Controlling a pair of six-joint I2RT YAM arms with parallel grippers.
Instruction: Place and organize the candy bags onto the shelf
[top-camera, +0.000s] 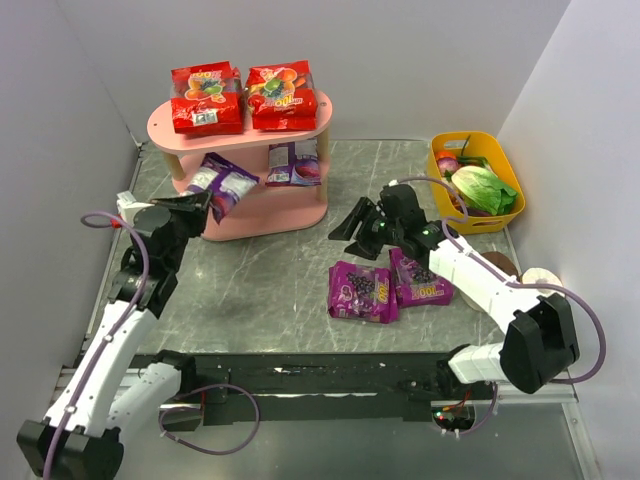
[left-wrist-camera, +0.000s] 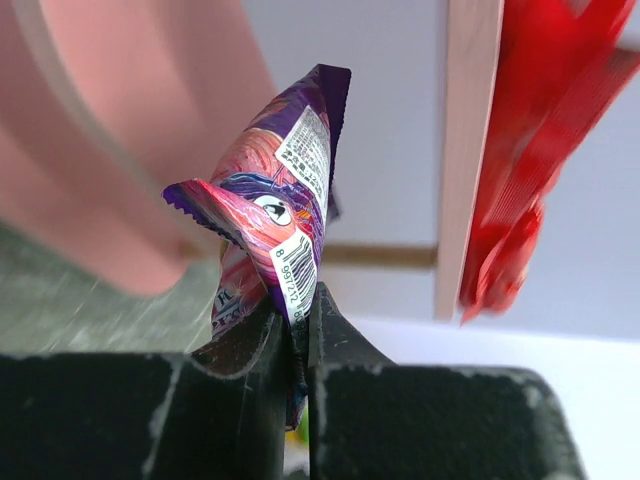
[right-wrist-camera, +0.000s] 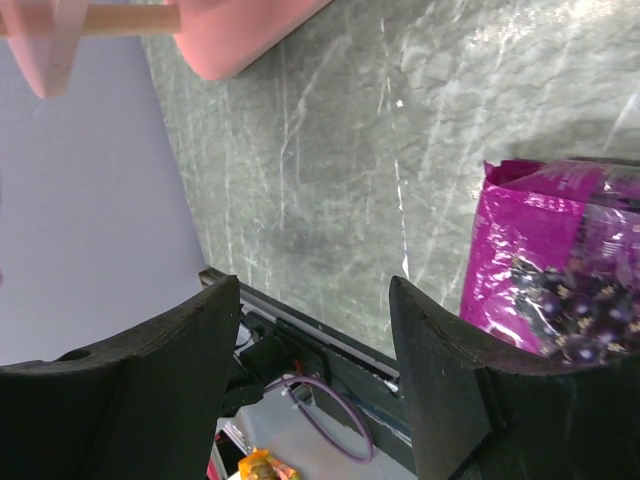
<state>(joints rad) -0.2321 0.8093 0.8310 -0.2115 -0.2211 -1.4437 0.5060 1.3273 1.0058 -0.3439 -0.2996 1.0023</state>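
Note:
The pink shelf (top-camera: 175, 130) stands at the back left. Two red candy bags (top-camera: 207, 98) (top-camera: 281, 95) lie on its top tier. One blue-violet bag (top-camera: 295, 163) lies on the middle tier. My left gripper (top-camera: 200, 203) is shut on the second blue-violet bag (top-camera: 226, 184) (left-wrist-camera: 280, 210) and holds it in the air at the shelf's front left, level with the middle tier. Two magenta-purple grape bags (top-camera: 364, 291) (top-camera: 420, 281) lie on the table. My right gripper (top-camera: 352, 228) is open and empty just behind them; one grape bag (right-wrist-camera: 560, 270) shows at its right.
A yellow tub (top-camera: 497, 150) with green vegetables stands at the back right. A brown disc and a pale disc (top-camera: 541, 278) lie by the right wall. A wooden shelf post (left-wrist-camera: 468, 150) and a red bag's edge (left-wrist-camera: 530, 150) are close in the left wrist view.

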